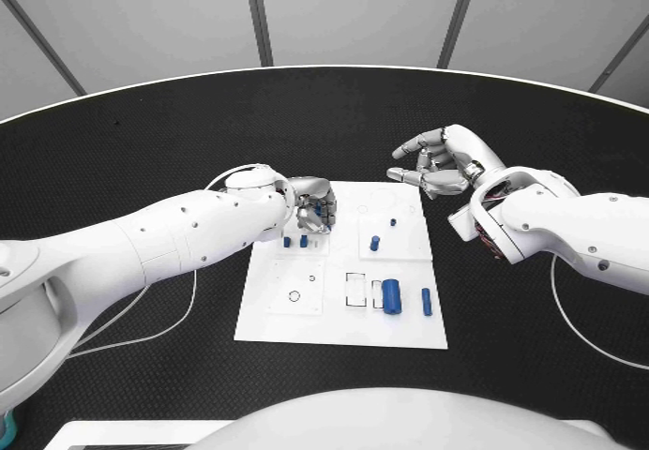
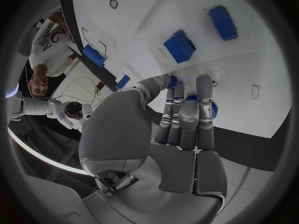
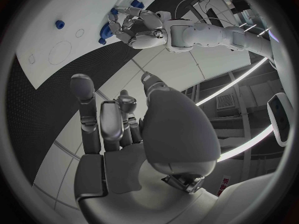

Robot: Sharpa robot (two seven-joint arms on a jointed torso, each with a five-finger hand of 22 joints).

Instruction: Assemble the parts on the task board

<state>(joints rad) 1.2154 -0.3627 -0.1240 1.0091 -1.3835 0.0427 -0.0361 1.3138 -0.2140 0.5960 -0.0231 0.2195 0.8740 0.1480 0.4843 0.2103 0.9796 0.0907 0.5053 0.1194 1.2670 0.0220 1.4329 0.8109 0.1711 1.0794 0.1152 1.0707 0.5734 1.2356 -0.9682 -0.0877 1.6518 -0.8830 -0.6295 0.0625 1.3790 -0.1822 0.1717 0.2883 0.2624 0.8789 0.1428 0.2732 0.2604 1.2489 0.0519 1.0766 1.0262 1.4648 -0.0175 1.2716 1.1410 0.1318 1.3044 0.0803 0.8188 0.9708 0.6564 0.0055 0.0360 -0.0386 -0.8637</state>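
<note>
The white task board [image 1: 271, 314] lies in the middle of the black table. My left hand [image 1: 309, 206] is bent down over the board's far left part, its fingertips [image 2: 187, 109] gripping a round blue part [image 2: 211, 108] against the plate. Two short blue pegs [image 1: 295, 242] stand just in front of that hand. Another peg [image 1: 375, 244] and a smaller one [image 1: 394, 222] stand to the right. A thick blue cylinder [image 1: 391, 295] and a thin blue rod [image 1: 426, 300] lie near the board's right edge. My right hand [image 1: 440, 159] hovers beyond the board's far right corner, fingers apart and empty.
A white cable [image 1: 176, 314] loops over the table left of the board, under my left arm. The table's curved far edge [image 1: 324, 69] runs behind both hands. Outlined slots [image 1: 354, 289] and a ring mark [image 1: 295, 296] show on the board's near half.
</note>
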